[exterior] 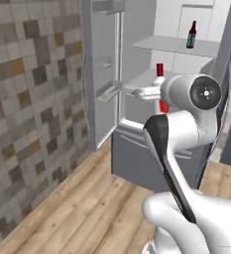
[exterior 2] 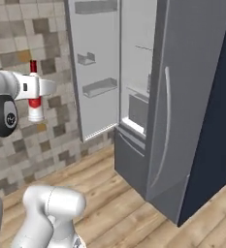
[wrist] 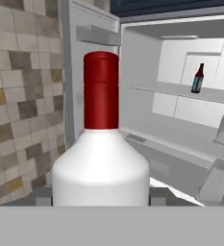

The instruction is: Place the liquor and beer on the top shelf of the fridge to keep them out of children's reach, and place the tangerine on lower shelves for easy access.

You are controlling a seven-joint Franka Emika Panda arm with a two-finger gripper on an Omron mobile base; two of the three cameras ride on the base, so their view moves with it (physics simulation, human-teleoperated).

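The liquor [wrist: 101, 158] stands upright in the arm's tool [wrist: 101, 198], its long axis vertical and its red cap [wrist: 101, 89] pointing straight up. The tool is clamped on the bottle's wide lower body, one finger at each side. The bottle is carried in the air in front of the open fridge [exterior: 137, 64], outside it, level with the middle of the interior. Inside, the beer [exterior: 191, 34] stands upright as well, neck up, on a pale shelf [exterior: 161, 44] high in the compartment, towards the back wall; I cannot tell whether that is the very highest panel. The left fridge door [exterior 2: 92, 63] is swung wide open against the tiled wall [exterior: 32, 114].
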